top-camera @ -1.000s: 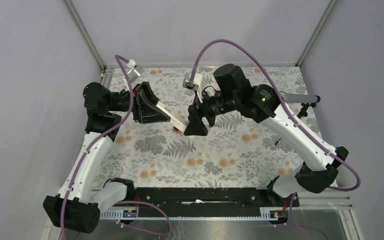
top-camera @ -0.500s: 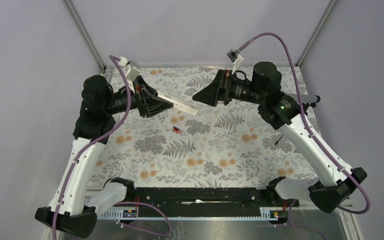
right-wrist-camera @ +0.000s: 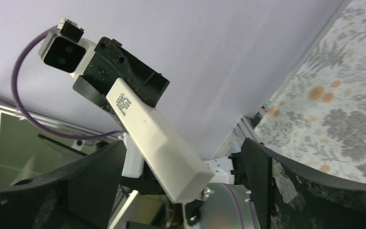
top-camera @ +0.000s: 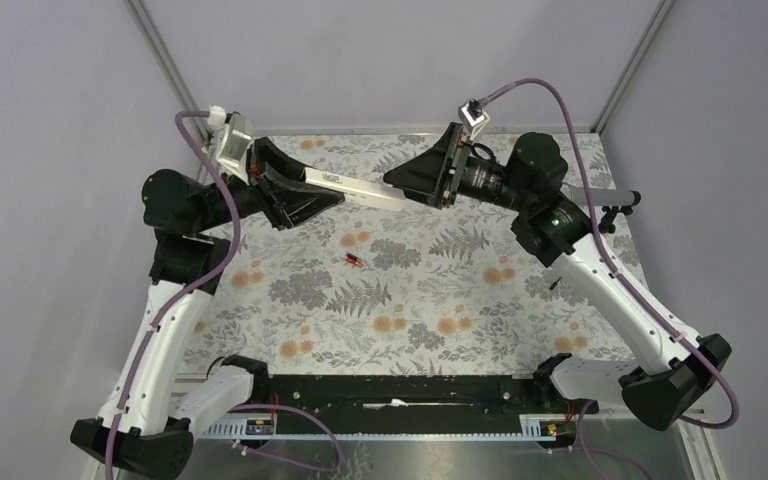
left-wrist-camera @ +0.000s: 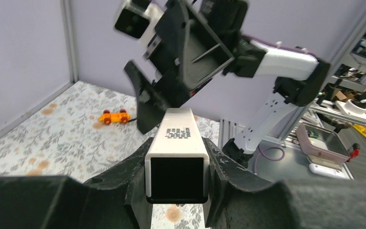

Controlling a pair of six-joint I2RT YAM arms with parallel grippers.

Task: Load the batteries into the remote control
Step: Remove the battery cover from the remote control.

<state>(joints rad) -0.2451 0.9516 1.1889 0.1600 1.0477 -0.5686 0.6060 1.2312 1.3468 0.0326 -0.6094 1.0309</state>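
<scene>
The remote control (top-camera: 360, 188), a slim white bar, is held in the air, and my left gripper (top-camera: 325, 195) is shut on one end of it. The left wrist view looks along it from its dark end (left-wrist-camera: 177, 164), clamped between both fingers (left-wrist-camera: 228, 171). My right gripper (top-camera: 400, 185) stands open, and the bar's far white end (right-wrist-camera: 171, 157) lies between its spread fingers (right-wrist-camera: 90, 181), touching neither. One of the batteries (top-camera: 355, 261), red and black, lies on the floral mat below.
A grey microphone (top-camera: 600, 195) on its stand sits at the back right. A small dark piece (top-camera: 556, 283) lies on the mat to the right. An orange toy car (left-wrist-camera: 114, 116) rests on the mat. Metal frame posts and lilac walls close in the back.
My right gripper rose higher, swung toward the back and opened wide. The left arm lifted the remote higher toward it. The battery stayed on the mat.
</scene>
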